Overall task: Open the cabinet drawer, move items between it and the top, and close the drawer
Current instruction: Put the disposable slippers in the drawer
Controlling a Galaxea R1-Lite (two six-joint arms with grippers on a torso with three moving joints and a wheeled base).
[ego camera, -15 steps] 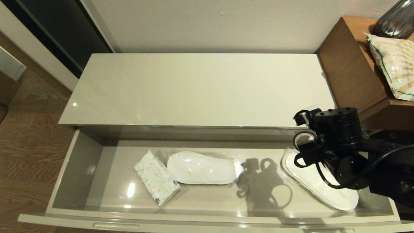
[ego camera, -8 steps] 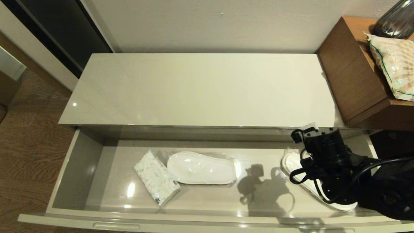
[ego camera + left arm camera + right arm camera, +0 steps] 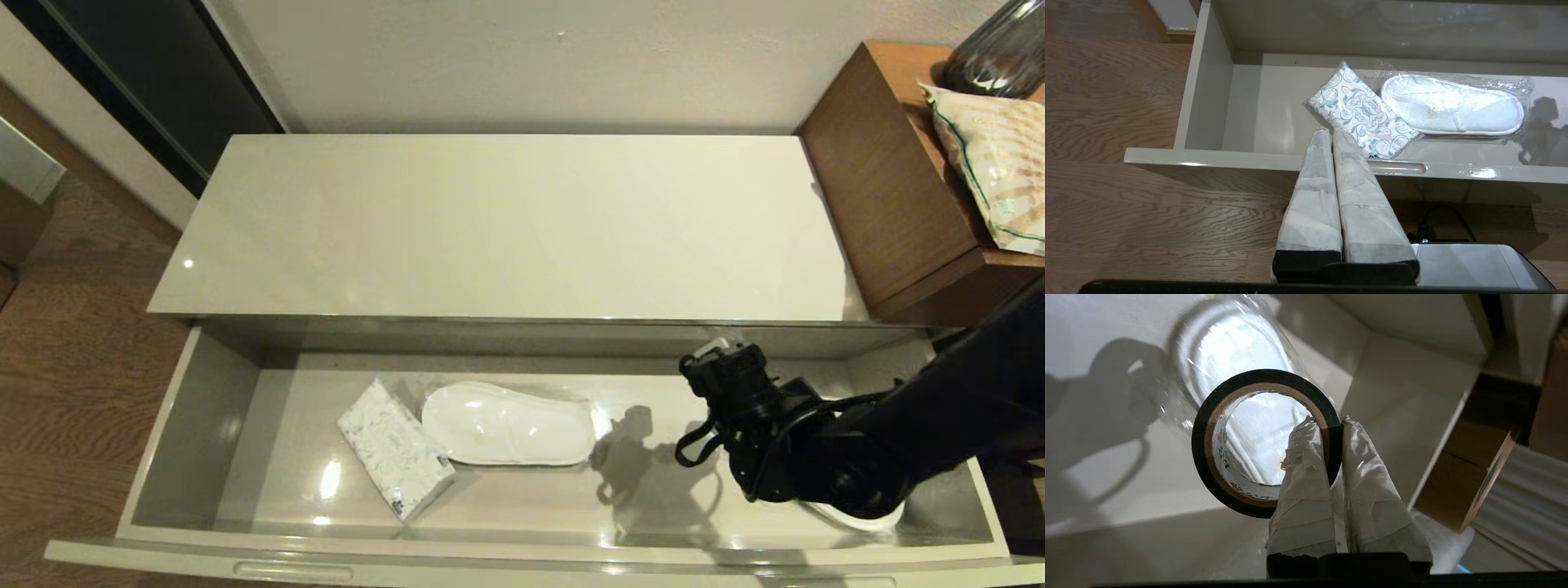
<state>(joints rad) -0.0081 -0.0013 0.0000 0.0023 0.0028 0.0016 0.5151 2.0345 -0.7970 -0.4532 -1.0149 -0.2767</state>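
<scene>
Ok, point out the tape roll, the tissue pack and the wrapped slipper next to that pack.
tape roll (image 3: 1208,457): right wrist view, on its black outer band, opposite the pinched side.
tissue pack (image 3: 1359,112): left wrist view, middle of its printed face.
wrapped slipper (image 3: 506,425): head view, centre of the white sole.

The cabinet drawer (image 3: 204,425), long, shallow and glossy beige-grey, stands pulled fully out below the top (image 3: 506,229), a flat, glossy cream-white rectangle. One oblong recessed pull (image 3: 294,569) shows along the drawer's front edge. The tissue pack (image 3: 395,460), white with pale blue swirl print, lies flat and askew on the drawer floor, left of centre. The tape roll (image 3: 1265,443), black with a pale cardboard core, is pinched by its rim between the right gripper (image 3: 1336,422) fingertips, inside the drawer's right end.
</scene>
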